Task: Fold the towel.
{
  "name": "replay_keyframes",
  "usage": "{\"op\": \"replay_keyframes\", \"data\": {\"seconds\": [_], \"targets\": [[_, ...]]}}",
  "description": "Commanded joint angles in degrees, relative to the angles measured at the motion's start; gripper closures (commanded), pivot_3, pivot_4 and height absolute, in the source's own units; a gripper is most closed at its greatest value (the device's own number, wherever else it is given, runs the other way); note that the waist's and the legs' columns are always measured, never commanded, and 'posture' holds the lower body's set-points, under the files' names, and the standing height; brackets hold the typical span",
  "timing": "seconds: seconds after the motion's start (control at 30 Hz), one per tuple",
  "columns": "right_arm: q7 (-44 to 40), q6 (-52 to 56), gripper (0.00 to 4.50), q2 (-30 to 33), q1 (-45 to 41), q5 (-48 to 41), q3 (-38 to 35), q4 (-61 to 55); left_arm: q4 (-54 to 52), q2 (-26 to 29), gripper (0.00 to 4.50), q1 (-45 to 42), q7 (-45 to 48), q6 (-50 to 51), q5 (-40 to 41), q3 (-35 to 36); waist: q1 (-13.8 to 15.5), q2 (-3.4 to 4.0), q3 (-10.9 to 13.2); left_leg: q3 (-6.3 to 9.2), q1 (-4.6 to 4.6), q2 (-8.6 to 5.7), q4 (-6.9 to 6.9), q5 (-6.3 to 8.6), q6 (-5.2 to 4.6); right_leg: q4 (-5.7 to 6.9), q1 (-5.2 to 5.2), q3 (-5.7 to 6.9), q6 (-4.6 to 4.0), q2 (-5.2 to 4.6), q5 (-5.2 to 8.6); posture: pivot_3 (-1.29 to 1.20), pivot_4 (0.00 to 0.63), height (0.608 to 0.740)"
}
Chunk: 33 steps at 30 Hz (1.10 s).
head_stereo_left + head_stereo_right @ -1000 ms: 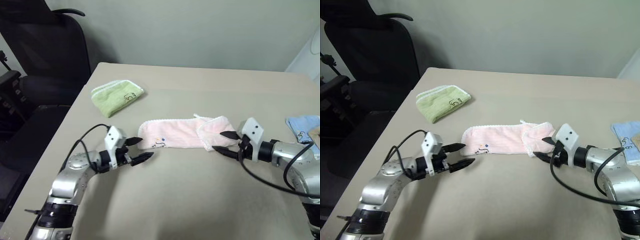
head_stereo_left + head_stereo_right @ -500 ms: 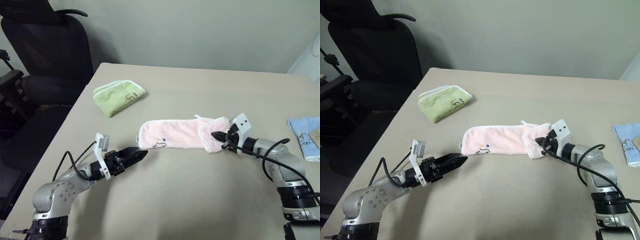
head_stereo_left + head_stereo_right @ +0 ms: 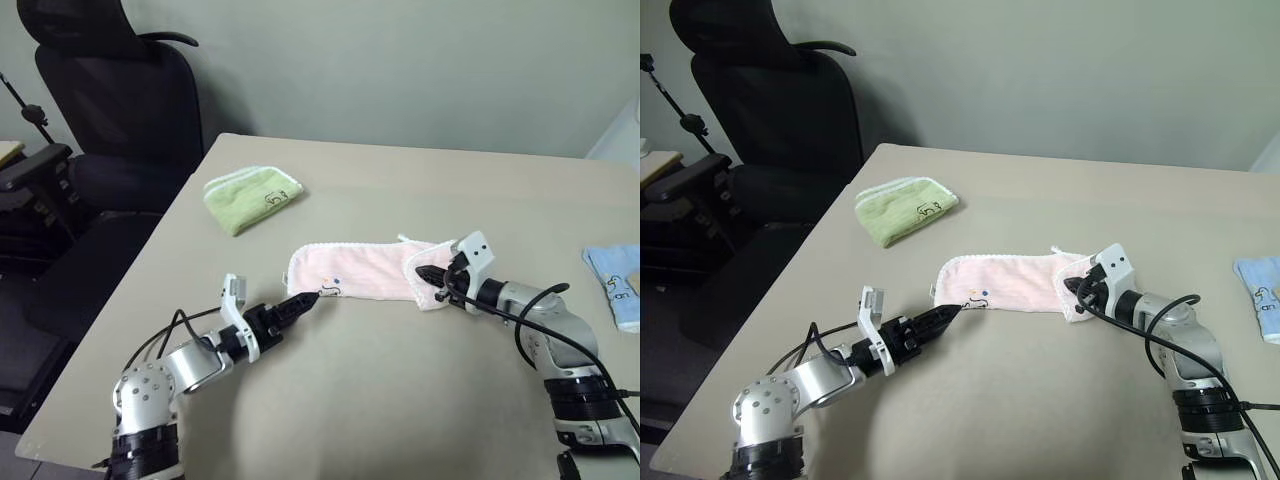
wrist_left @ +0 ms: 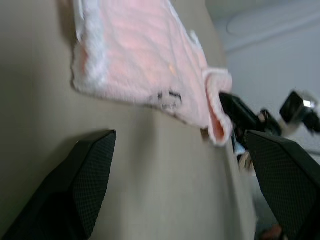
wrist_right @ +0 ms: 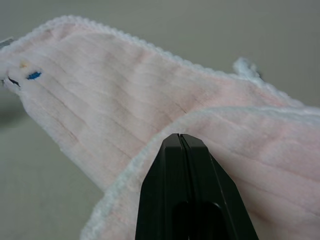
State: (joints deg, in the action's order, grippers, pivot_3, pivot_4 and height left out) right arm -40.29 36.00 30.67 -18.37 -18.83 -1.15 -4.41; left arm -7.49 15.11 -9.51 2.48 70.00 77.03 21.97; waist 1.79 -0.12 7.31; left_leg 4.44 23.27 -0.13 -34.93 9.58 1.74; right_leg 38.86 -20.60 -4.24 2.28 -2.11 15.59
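Observation:
The pale pink towel [image 3: 355, 271] lies as a long strip across the middle of the table [image 3: 400, 400], its right end doubled back into a flap [image 5: 260, 150]. My right gripper [image 3: 428, 277] is shut, its fingertips [image 5: 180, 142] pressed together on the flap's white scalloped edge. My left gripper [image 3: 306, 301] lies low over the table, pointing at the towel's left front corner by the small dark embroidered mark [image 4: 169, 97]. It is open; its two fingers [image 4: 90, 175] stand wide apart just short of the cloth, with nothing between them.
A folded light green towel [image 3: 253, 196] lies at the table's back left. A light blue towel [image 3: 618, 285] sits at the right edge. A black office chair [image 3: 110, 100] stands beyond the left side of the table.
The right gripper has shut on the towel's folded right end. The left gripper rolled onto its side and moved right to the towel's left corner. The camera view shifted too.

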Motion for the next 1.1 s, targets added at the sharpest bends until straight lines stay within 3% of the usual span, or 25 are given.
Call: {"op": "replay_keyframes", "data": {"seconds": [0.03,0.13,0.23,0.37,0.47,0.57,0.73,0.83,0.9,1.1], "targets": [[0.98,-0.58,4.46,0.17,0.16,-0.23,-1.11,-2.59,5.14,-0.57,0.00,-2.92,-5.81,-1.00,0.24,0.94,0.05,0.00,0.00,0.00,-0.03,-0.04,0.01,0.00,0.00,0.00,0.07,-0.10,0.08,0.07,0.05,0.00,0.150,0.740],[1.10,-0.52,4.46,0.18,0.19,-0.27,-1.10,-2.68,5.75,-0.43,0.00,-3.32,-7.17,-1.00,1.44,0.84,0.05,0.00,0.00,0.02,-0.04,-0.09,0.01,-0.06,-0.09,-0.02,0.14,-0.69,0.45,0.76,0.28,0.00,0.150,0.740],[1.82,-0.59,4.46,0.00,-0.23,-0.04,-1.06,-3.14,14.22,-0.76,0.00,-10.19,-5.28,-2.56,-3.61,-2.42,0.49,0.13,0.07,0.08,-0.06,-0.18,0.00,-0.13,-0.09,-0.01,0.24,-0.75,0.56,0.93,0.42,0.00,0.150,0.740],[2.38,-0.68,4.46,-0.19,-0.39,0.05,-1.06,-3.43,20.81,-1.10,0.00,-14.86,-3.84,-3.68,-7.16,-3.47,0.69,0.20,0.04,0.61,-0.25,-0.13,0.03,-0.13,0.16,-0.02,0.39,-1.24,-0.17,1.30,0.75,0.00,0.150,0.740],[2.82,-0.76,4.46,-0.25,-0.22,0.05,-1.17,-3.90,25.45,-1.91,0.00,-18.01,-3.50,-4.51,-9.15,-3.34,0.98,0.24,0.02,0.94,-0.21,-0.34,0.03,-0.13,0.16,-0.02,0.59,-2.17,-0.22,1.92,0.97,0.00,0.150,0.740],[3.35,-0.71,4.50,-0.21,0.27,-0.08,-1.58,-4.71,25.54,-2.40,0.67,-18.36,-3.12,-4.12,-10.10,-3.07,1.00,0.22,0.03,0.95,-0.17,-0.43,0.07,-0.15,0.12,-0.03,0.67,-2.39,-0.23,1.96,1.03,0.00,0.150,0.740],[3.83,-0.62,4.50,-0.06,0.87,-0.67,-2.46,-5.67,24.15,-2.78,2.50,-18.17,-2.53,-3.58,-10.86,-1.94,0.81,0.14,0.07,0.98,-0.03,-0.57,0.19,-0.12,0.11,-0.03,0.64,-2.42,0.19,1.98,1.27,0.00,0.150,0.740],[3.99,-0.51,4.50,-0.14,0.86,-1.21,-3.21,-5.97,22.59,-3.31,3.67,-17.78,-2.28,-3.63,-10.84,-1.09,0.72,0.15,0.07,0.98,0.34,-0.54,0.24,-0.60,-0.51,-0.01,0.46,-2.41,0.33,2.23,1.25,0.00,0.150,0.740],[4.03,-0.38,4.50,-0.20,0.78,-1.73,-3.87,-6.16,20.84,-3.49,4.38,-17.21,-1.66,-4.07,-10.69,-0.64,0.74,0.15,0.07,1.02,0.36,-0.57,0.40,-0.76,-0.30,0.01,0.45,-2.46,0.57,2.36,1.35,0.00,0.150,0.740],[3.98,-0.04,4.50,0.64,0.79,-3.67,-6.99,-7.09,11.98,-2.51,4.49,-15.06,3.36,-7.91,-8.00,2.49,0.21,-0.31,0.35,1.19,0.49,-0.20,0.85,-0.86,-0.21,0.01,0.17,-2.79,0.50,2.96,1.38,0.00,0.150,0.740]]}}
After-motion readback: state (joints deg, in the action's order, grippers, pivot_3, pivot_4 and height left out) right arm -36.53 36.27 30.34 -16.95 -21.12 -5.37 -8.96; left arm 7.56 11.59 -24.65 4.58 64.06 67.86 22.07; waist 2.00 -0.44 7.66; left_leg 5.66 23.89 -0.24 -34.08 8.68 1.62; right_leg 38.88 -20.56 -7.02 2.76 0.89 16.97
